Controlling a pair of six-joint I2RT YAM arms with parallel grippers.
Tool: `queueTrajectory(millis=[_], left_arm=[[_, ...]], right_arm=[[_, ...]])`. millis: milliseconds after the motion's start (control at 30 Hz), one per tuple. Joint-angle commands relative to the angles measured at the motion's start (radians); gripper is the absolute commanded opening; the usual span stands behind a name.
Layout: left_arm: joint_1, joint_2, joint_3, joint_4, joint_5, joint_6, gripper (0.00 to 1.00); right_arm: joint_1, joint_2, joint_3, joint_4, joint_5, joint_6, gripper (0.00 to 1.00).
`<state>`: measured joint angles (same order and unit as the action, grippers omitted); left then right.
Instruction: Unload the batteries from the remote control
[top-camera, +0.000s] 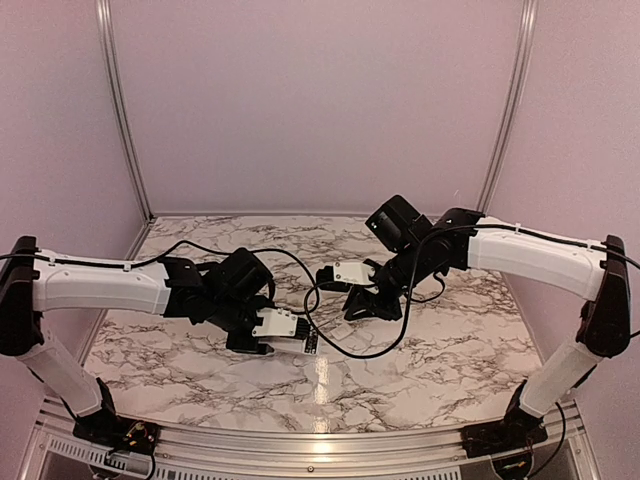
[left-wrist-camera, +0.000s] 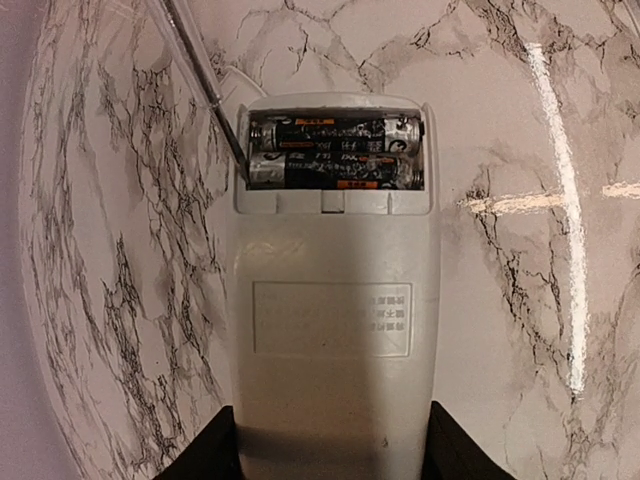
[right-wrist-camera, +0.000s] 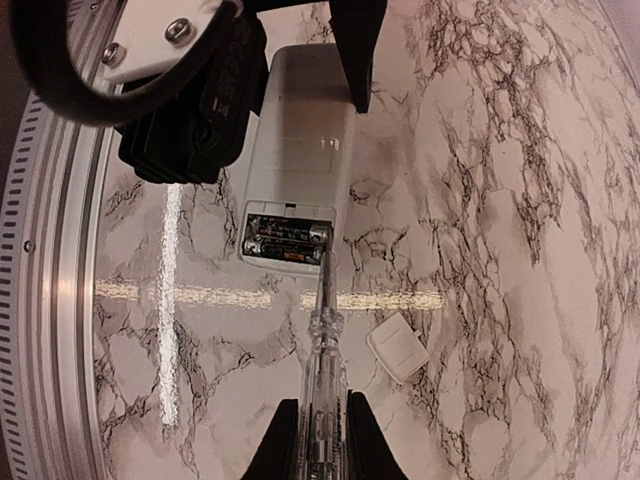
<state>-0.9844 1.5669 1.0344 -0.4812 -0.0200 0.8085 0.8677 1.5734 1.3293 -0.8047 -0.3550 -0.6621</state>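
The white remote control (left-wrist-camera: 335, 300) is held back-up above the marble table, its compartment open at the far end. Two dark batteries (left-wrist-camera: 335, 150) sit side by side in it; they also show in the right wrist view (right-wrist-camera: 285, 238). My left gripper (left-wrist-camera: 330, 455) is shut on the remote's near end (top-camera: 280, 324). My right gripper (right-wrist-camera: 322, 445) is shut on a clear-handled screwdriver (right-wrist-camera: 322, 340). Its dark tip touches the end of the batteries at one side of the compartment (left-wrist-camera: 243, 170). The right gripper (top-camera: 365, 302) hovers just right of the remote.
The small white squarish cover piece (right-wrist-camera: 398, 347) lies on the marble right of the screwdriver, beyond the remote's open end (left-wrist-camera: 232, 85). A black cable (top-camera: 350, 352) loops over the table between the arms. The metal rail (right-wrist-camera: 50, 300) marks the table's near edge.
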Motion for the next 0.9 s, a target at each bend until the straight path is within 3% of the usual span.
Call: queueTrajectory(millis=[0,867], left_arm=[[0.007,-0.051,-0.006,0.14,-0.098,-0.006,0.22],[-0.016,-0.059,-0.027,0.205,-0.19,0.029,0.22]], right_arm=[[0.019,0.02,0.031,-0.093,-0.086,0.002,0.0],[0.019,0.031,0.039,-0.062,-0.065,0.011,0.0]])
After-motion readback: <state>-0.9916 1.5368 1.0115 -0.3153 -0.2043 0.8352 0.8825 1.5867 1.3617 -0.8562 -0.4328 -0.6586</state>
